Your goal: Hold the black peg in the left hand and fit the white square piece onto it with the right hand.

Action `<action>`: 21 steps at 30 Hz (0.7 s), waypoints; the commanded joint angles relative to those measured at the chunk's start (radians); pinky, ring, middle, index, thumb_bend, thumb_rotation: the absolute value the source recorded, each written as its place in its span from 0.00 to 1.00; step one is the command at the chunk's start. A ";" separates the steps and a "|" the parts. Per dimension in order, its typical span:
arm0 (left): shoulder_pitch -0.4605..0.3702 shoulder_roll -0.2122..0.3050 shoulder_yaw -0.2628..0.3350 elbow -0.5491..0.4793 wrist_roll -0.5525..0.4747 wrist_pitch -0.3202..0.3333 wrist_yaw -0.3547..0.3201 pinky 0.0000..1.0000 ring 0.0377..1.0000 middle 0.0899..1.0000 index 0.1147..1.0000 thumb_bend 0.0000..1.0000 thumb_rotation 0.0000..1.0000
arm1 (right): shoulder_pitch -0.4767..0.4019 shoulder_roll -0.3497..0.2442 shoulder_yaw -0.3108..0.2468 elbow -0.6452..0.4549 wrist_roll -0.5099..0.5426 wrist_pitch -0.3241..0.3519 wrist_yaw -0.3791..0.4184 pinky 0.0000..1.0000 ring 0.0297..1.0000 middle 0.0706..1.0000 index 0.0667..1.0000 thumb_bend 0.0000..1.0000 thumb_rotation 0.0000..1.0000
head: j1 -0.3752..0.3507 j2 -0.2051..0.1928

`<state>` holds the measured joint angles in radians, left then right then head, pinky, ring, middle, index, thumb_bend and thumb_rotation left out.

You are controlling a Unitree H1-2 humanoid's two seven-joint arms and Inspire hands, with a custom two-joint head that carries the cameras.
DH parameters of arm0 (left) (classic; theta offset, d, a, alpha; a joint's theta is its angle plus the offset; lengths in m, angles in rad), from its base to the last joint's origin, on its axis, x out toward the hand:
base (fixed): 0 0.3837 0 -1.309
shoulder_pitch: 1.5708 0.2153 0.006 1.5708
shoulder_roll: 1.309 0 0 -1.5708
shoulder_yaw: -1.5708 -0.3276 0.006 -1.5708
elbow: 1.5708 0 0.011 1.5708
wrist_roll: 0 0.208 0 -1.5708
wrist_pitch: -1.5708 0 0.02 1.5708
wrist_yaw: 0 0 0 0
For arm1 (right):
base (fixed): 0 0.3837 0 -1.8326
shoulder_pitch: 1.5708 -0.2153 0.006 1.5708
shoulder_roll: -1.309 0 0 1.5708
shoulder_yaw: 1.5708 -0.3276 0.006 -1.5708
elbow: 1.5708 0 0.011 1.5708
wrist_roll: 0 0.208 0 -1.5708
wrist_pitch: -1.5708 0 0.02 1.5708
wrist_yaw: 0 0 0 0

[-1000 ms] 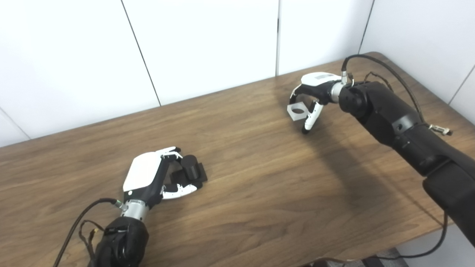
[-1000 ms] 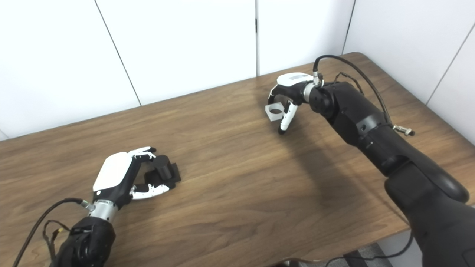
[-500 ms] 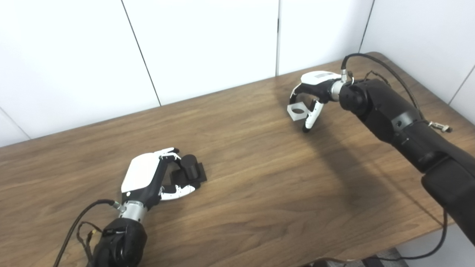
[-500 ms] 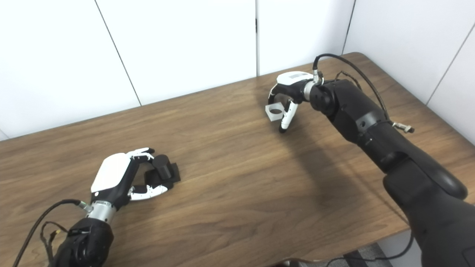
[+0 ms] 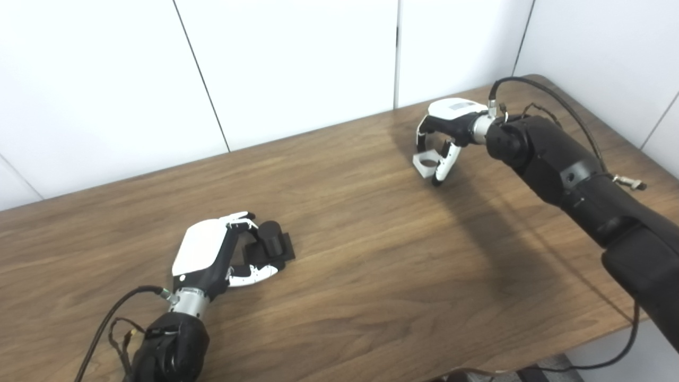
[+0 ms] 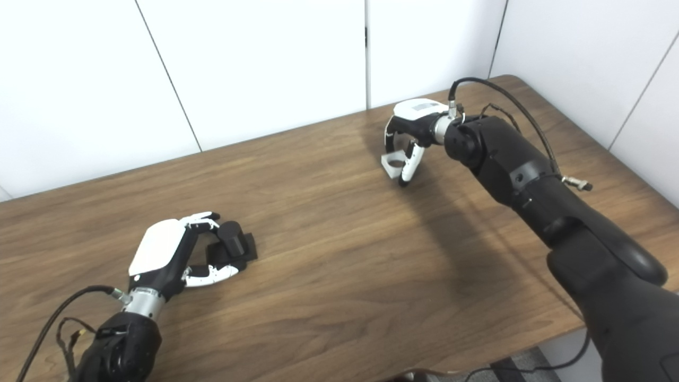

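Fingers of the left hand curled around the black peg, with the thumb underneath on the near side, so that the hand was gripping the peg's dark base. The peg stood as a short round post on a flat black square block, and the block lay on the wooden table at the near left. The white back of the hand faced up, and its wrist and black forearm ran down to the bottom-left corner, with a thin cable looping beside them.

Well apart from it, at the far right of the table, the right hand was closed on the white square piece. Its fingers arched over the piece from behind while the white thumb pressed against the piece's right side, its tip pointing down toward the wood. The piece was a pale block with a round hole through it, the hole facing upward. It hung low over the table; whether its underside touched the surface could not be told from either view. A dark shadow lay on the wood beneath and to the right of the hand.

The right forearm stretched from the hand to the bottom-right corner, with a black cable arching above the wrist. Beyond the table's far edge stood white wall panels.
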<state>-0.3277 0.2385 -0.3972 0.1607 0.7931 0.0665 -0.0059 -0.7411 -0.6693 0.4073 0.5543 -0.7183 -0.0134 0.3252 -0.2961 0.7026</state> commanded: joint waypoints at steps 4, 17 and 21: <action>0.047 0.052 0.004 0.035 0.042 0.087 -0.054 0.79 0.83 0.82 0.47 0.89 0.30 | -0.014 -0.012 0.001 0.000 -0.038 0.004 -0.049 0.82 0.81 0.76 0.45 0.52 0.13 | -0.001 0.002; 0.046 0.041 0.003 0.037 0.040 0.086 -0.047 0.79 0.84 0.82 0.46 0.88 0.30 | -0.011 -0.017 -0.009 -0.002 -0.032 -0.014 -0.067 0.82 0.81 0.75 0.45 0.52 0.13 | 0.016 0.009; 0.044 0.037 -0.001 0.034 0.045 0.096 -0.057 0.80 0.84 0.82 0.46 0.88 0.29 | -0.003 -0.023 -0.013 -0.023 -0.033 -0.022 -0.076 0.82 0.81 0.75 0.45 0.52 0.13 | 0.037 0.010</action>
<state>-0.3255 0.2358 -0.3963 0.1575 0.7928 0.0701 -0.0059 -0.7282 -0.6699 0.4035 0.5490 -0.7336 -0.0298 0.2728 -0.2594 0.7118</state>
